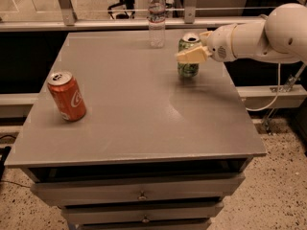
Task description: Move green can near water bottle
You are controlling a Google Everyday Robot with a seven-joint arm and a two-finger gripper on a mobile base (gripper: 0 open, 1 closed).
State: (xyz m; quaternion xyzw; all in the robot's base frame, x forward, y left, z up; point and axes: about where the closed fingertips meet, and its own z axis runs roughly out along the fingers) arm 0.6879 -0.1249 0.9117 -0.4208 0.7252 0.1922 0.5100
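Camera view: gripper (189, 52) clasps upright, swirl-marked, silver-topped green can (188, 70).

The white arm (259, 37) is reached in from the right and held roughly level. The end effector (191, 55) is positioned above the far right of the worktop (144, 114) — its tan fingers (194, 56) are clamped around the green can (188, 70).

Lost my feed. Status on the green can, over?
Gripper at back right, shut on green can. Can upright, just right of water bottle, not touching. Nothing between them; orange can far left.
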